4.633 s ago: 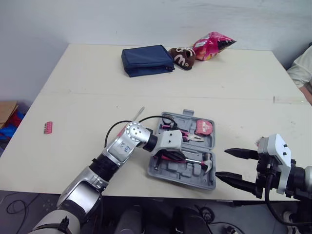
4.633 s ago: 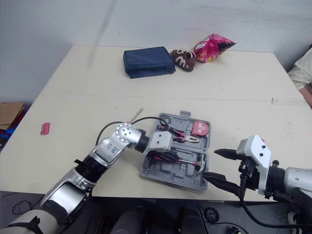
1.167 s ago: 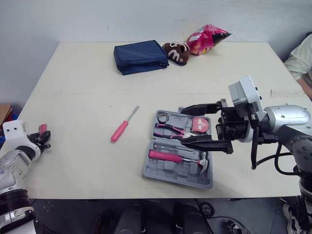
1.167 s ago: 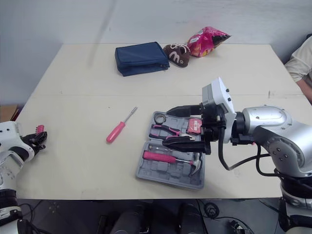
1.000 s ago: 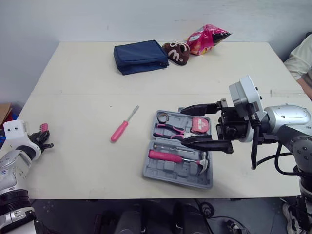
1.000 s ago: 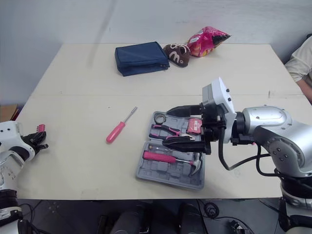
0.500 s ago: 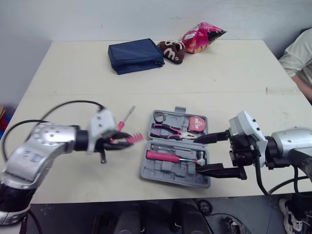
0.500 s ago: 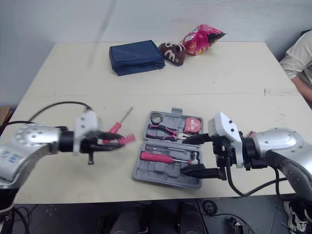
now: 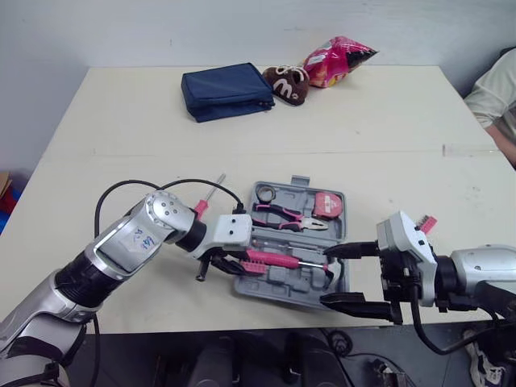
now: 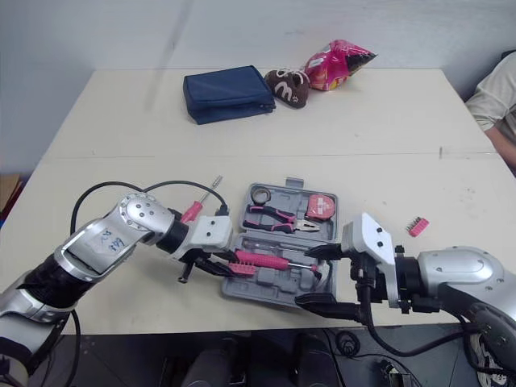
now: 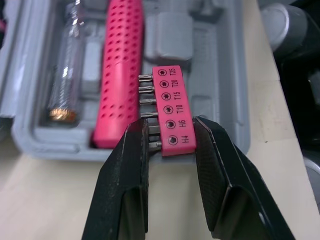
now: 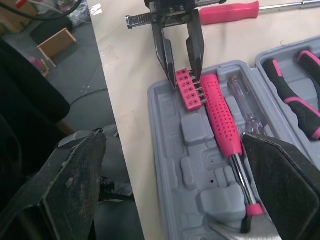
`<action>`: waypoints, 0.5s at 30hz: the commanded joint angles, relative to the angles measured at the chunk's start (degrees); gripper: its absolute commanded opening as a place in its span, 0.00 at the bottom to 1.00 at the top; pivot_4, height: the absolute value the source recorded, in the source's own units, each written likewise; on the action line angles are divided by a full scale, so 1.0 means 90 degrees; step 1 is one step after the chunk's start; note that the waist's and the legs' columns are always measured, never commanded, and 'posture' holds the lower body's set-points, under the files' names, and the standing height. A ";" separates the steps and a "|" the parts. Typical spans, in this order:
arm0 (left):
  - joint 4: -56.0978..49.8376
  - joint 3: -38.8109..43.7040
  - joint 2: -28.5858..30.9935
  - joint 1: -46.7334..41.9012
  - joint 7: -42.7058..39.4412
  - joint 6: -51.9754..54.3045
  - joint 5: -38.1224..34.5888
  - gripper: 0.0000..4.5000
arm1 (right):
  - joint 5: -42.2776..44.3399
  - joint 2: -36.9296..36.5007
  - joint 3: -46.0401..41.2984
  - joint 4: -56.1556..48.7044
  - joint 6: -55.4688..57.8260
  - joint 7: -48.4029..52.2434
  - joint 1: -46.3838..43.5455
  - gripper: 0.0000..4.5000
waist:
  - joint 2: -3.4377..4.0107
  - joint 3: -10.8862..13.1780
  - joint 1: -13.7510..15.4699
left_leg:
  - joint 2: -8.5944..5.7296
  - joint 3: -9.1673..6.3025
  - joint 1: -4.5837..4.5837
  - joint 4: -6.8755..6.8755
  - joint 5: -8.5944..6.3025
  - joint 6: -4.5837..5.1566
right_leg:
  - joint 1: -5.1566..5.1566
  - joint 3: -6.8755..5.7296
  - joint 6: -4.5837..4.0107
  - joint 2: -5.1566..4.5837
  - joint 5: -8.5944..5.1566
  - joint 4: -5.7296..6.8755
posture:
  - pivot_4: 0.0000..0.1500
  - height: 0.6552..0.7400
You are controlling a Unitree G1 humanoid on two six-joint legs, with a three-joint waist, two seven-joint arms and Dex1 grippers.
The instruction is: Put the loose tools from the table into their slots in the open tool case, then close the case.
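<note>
L gripper point(image 11: 170, 131) pinches flat pink plastic bit holder point(image 11: 172, 100) at edge of grey moulded plastic tool case point(image 11: 220, 65), just beside dimpled pink hammer handle point(image 11: 125, 65). R gripper point(image 9: 325, 276) gapes wide, empty, nr case.

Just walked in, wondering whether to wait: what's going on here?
The robot is packing a tool case. Its left gripper holds a pink bit holder over the open case, beside the pink-handled hammer. The right gripper hangs open at the case's right edge. A pink screwdriver and a second bit strip lie loose on the table.
</note>
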 commanded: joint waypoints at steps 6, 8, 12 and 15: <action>0.0243 -0.0190 -0.0474 -0.0215 -0.0124 -0.0213 0.0557 0.14 | 0.0338 0.0055 -0.0226 -0.0233 -0.0069 -0.0303 0.0089 1.00 | -0.0001 0.0000 0.0015 | -0.0001 -0.0003 -0.0001 0.0005 0.0001 0.0003 | 0.0002 0.0008 0.0000 -0.0002 0.0000 0.0003 | 1.00 0.93; 0.0321 -0.0209 -0.0598 -0.0228 -0.0058 -0.0202 0.0691 0.14 | 0.0354 0.0043 -0.0208 -0.0237 -0.0085 -0.0332 0.0097 1.00 | -0.0001 0.0000 0.0025 | -0.0005 -0.0006 -0.0001 0.0006 0.0003 0.0005 | 0.0004 0.0008 0.0001 -0.0004 0.0001 0.0003 | 1.00 0.93; 0.0255 -0.0188 -0.0785 -0.0125 -0.0048 -0.0123 0.0765 0.14 | 0.0356 0.0036 -0.0194 -0.0197 -0.0122 -0.0348 0.0085 1.00 | -0.0002 -0.0001 0.0065 | -0.0010 -0.0014 -0.0001 0.0015 0.0005 0.0012 | 0.0015 0.0008 0.0008 -0.0006 0.0005 0.0001 | 1.00 0.93; 0.0147 -0.0073 -0.0748 -0.0019 -0.0120 -0.0040 0.0672 0.25 | 0.0326 0.0043 -0.0171 -0.0162 -0.0145 -0.0340 0.0079 1.00 | -0.0002 -0.0001 0.0062 | -0.0010 -0.0016 0.0000 0.0016 0.0004 0.0013 | 0.0017 0.0018 0.0008 -0.0007 0.0005 0.0002 | 1.00 0.93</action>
